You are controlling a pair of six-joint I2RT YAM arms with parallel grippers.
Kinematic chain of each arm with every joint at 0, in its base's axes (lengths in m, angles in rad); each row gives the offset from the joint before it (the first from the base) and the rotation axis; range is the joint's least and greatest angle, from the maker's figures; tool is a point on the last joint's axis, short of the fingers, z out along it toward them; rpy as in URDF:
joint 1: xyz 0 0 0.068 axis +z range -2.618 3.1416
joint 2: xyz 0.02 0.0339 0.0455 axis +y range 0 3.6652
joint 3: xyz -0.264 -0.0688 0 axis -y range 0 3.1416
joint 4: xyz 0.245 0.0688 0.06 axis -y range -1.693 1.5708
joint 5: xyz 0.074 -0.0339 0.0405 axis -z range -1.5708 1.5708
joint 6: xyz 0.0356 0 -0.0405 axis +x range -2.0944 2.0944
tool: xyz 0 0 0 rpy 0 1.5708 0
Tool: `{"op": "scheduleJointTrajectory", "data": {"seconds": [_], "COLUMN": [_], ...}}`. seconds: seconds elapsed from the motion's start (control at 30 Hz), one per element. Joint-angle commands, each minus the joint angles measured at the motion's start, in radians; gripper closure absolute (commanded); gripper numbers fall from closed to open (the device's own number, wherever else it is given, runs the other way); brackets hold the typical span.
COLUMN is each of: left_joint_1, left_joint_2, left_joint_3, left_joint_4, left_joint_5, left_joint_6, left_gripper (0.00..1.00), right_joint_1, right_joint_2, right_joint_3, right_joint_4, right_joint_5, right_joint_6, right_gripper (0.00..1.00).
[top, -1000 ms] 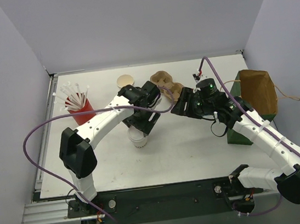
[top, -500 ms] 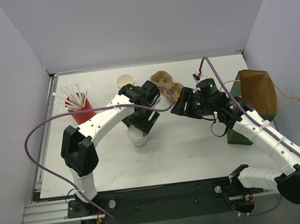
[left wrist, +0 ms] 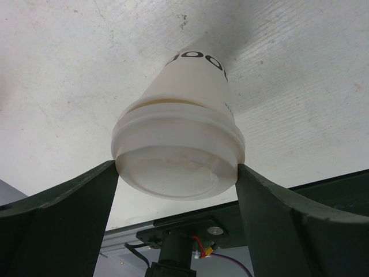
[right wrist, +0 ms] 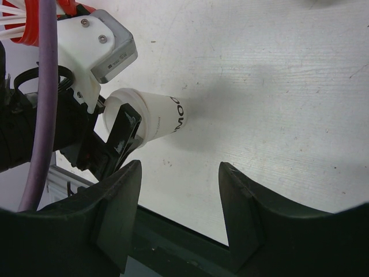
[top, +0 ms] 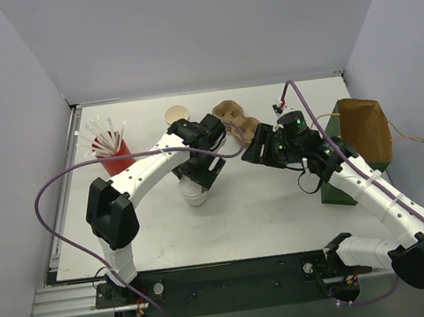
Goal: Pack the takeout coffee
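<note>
The takeout coffee [top: 194, 197], a small white paper cup with a round white lid, stands on the table left of centre. It also shows in the left wrist view [left wrist: 193, 86] and the right wrist view [right wrist: 158, 115]. My left gripper [top: 198, 181] is right above it, and in the left wrist view [left wrist: 177, 173] both dark fingers are open on either side of the lid's rim. My right gripper [top: 257, 149] hovers open and empty to the right of the cup; in its own view [right wrist: 180, 173] it is over bare table.
The green-and-brown paper bag [top: 365, 134] stands open at the right edge. A brown cardboard cup carrier [top: 236, 118] and a lidless white cup [top: 177, 115] sit at the back. A red cup of white straws [top: 114, 157] stands at the left.
My left arm and the cup under it have shifted very slightly toward the back. The right arm has not moved.
</note>
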Motion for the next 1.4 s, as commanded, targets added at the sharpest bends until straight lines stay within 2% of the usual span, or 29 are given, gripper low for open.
{"op": "scheduleJointTrajectory", "data": {"seconds": [0.0,0.63,1.1,1.27,1.37], "left_joint_1": [0.009,0.034,0.054,0.086,0.118], "left_joint_2": [-0.006,-0.058,-0.130,-0.200,-0.263], "left_joint_3": [0.037,-0.004,-0.035,-0.061,-0.108], "left_joint_4": [0.022,0.072,0.117,0.160,0.212], "left_joint_5": [-0.024,0.000,0.065,0.088,0.120], "left_joint_6": [0.011,0.017,0.024,-0.021,-0.061], "left_gripper": [0.08,0.02,0.03,0.03,0.08], "right_joint_1": [0.007,0.018,0.039,0.055,0.079], "right_joint_2": [-0.012,-0.009,0.008,0.034,0.063], "right_joint_3": [0.004,0.002,0.013,0.024,0.042], "right_joint_4": [-0.005,-0.005,-0.005,-0.005,-0.005], "right_joint_5": [0.005,0.008,0.016,0.021,0.028], "right_joint_6": [-0.007,-0.004,-0.004,-0.006,-0.009], "right_gripper": [0.49,0.49,0.49,0.49,0.49]}}
